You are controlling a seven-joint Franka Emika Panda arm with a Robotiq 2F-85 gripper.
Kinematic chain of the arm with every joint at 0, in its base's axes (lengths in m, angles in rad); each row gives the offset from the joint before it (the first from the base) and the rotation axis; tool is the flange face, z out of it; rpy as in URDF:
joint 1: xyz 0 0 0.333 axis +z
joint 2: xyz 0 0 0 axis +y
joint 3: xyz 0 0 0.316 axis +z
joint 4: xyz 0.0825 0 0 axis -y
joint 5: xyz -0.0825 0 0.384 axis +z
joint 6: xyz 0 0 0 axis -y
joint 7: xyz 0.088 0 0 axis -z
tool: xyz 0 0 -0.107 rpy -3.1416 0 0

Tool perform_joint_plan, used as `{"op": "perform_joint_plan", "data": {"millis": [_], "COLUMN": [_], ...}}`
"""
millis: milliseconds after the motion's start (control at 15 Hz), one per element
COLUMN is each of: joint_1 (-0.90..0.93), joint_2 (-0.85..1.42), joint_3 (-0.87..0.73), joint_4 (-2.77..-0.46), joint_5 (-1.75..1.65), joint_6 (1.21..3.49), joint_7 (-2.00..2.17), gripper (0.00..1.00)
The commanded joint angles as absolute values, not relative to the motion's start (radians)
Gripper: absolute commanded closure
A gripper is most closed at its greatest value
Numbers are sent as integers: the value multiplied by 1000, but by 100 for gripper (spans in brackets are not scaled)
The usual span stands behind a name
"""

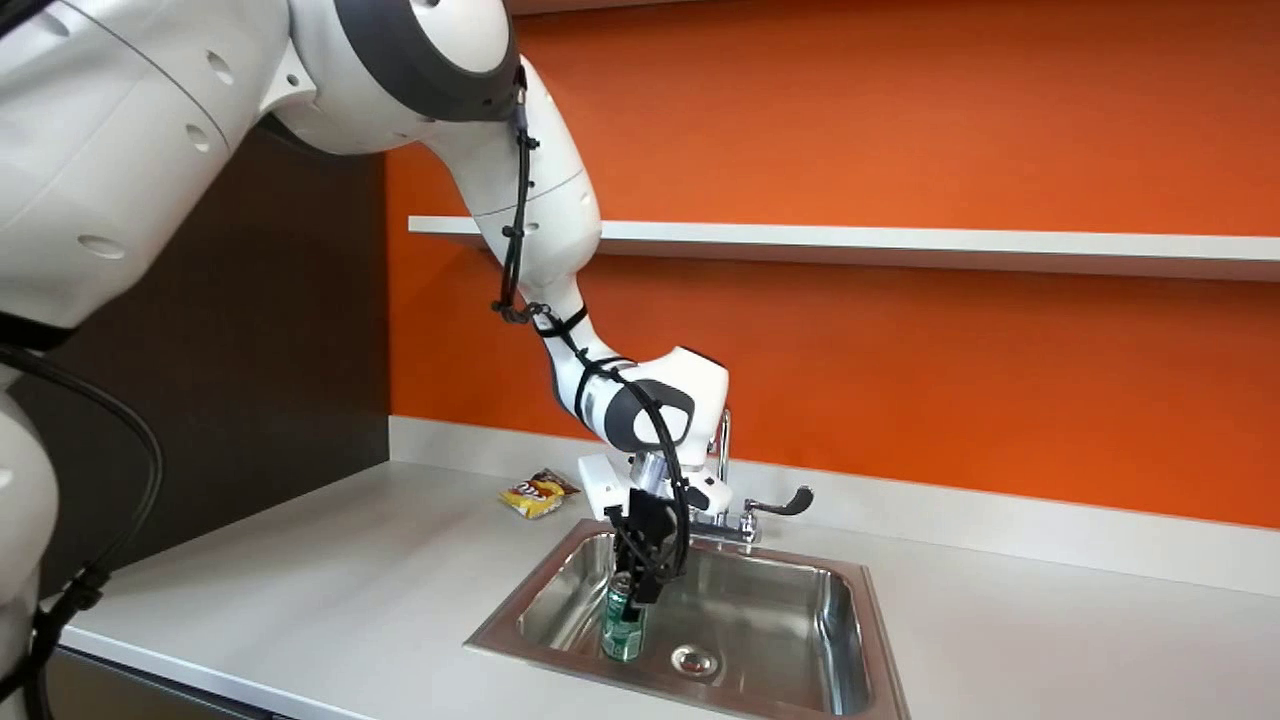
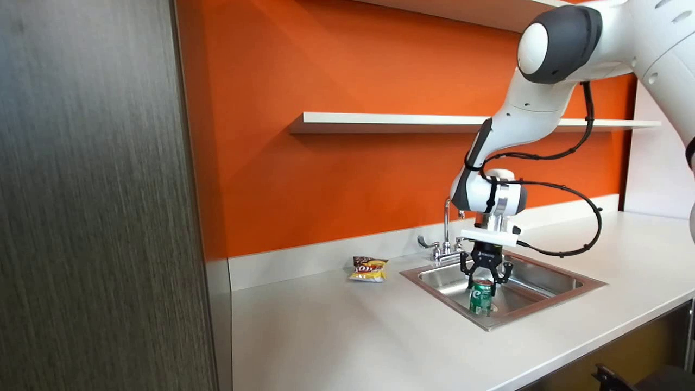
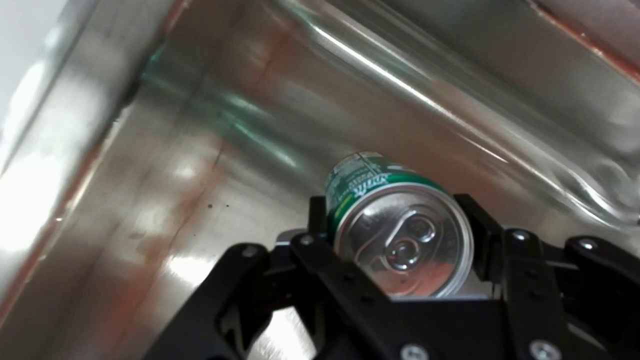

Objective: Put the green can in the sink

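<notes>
The green can [image 1: 621, 630] is upright or nearly so, inside the near part of the stainless-steel sink [image 1: 868, 620]. It also shows in an exterior view [image 2: 481, 298], with the near rim of the sink [image 2: 592, 283] in front of its base. My gripper [image 2: 482, 288] points down with one finger on each side of the can's upper part. In the wrist view, the gripper's fingers [image 3: 395, 217] lie against both sides of the can, and its silvery top [image 3: 405, 245] faces the camera. Whether the can's bottom touches the basin floor is hard to tell.
The chrome faucet [image 1: 745, 525] stands behind the sink, close to the arm's wrist. A yellow and brown snack bag [image 2: 369, 269] lies on the white counter near the back wall. A white shelf [image 1: 900, 245] runs along the orange wall. A round drain [image 1: 694, 661] is beside the can.
</notes>
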State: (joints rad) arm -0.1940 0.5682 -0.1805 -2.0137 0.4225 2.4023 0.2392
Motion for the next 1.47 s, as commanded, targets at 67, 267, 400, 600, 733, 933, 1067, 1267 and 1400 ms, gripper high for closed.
{"op": "perform_joint_plan", "data": {"millis": [67, 267, 400, 600, 733, 933, 1067, 1267, 1400], "joint_1": [-189, -184, -182, -179, -177, -178, -179, -170, -166], "joint_2": [620, 645, 658, 668, 672, 660, 626, 565, 515], "joint_3": [-181, -183, -182, -183, -185, -179, -172, -173, -176], "joint_4": [-1966, -1946, -1936, -1923, -1918, -1933, -1962, -2005, -2038], "joint_5": [382, 365, 357, 351, 348, 355, 363, 362, 363], "joint_6": [2408, 2408, 2406, 2406, 2406, 2414, 2425, 2426, 2422], "joint_7": [295, 311, 319, 328, 337, 339, 327, 326, 331], "gripper": [62, 62, 62, 62, 62, 11, 1, 0, 0]}}
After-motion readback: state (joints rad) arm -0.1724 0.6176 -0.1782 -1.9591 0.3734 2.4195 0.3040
